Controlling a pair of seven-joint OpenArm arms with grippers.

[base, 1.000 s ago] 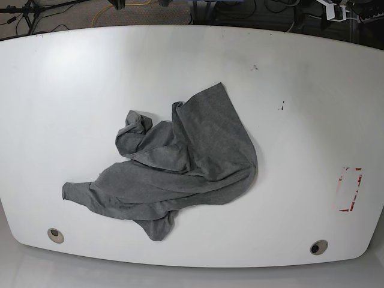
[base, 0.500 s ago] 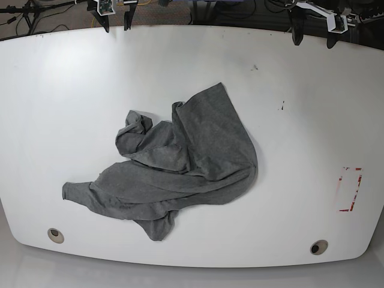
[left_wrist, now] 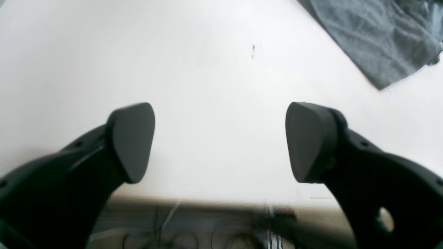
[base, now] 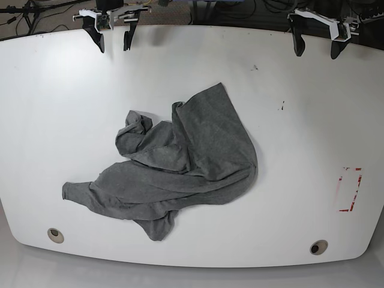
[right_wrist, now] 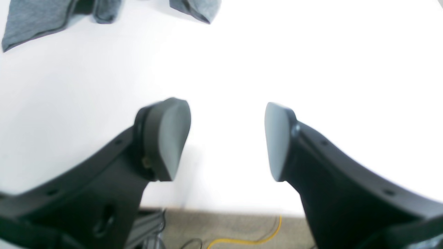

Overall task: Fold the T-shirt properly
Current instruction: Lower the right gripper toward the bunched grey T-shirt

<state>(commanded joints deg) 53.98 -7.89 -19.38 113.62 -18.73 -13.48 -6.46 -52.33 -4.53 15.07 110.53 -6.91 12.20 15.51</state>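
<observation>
Presently, item one: the T-shirt [base: 180,165], dark heather-grey knit, lying crumpled near the middle of the white worktop [base: 54,108]. One flap reaches toward the far side; a bunched knot sits at its left; a long tail trails to the near left, and a small point hangs toward the near edge. No sleeve or hem is laid flat, and no fold line is evident.

Item two: left pincer [base: 315,43], at the far right edge of the worktop in the base view, well apart from the cloth. Jaws spread wide, nothing between them. Its own wrist view shows bare white surface between the pads and a corner of the T-shirt [left_wrist: 377,41] at the upper right.

Item three: right pincer [base: 112,37], at the far left edge, likewise well apart from the cloth. Jaws parted, empty. Its wrist view shows scraps of the T-shirt [right_wrist: 38,17] at the upper left only.

Item four: red-marked rectangle [base: 350,189] on the worktop at right; two round ports, near left [base: 55,235] and near right [base: 318,247].

Progress, by judgement: nothing done. Remaining: reach the cloth, spread it flat, then make every fold.
</observation>
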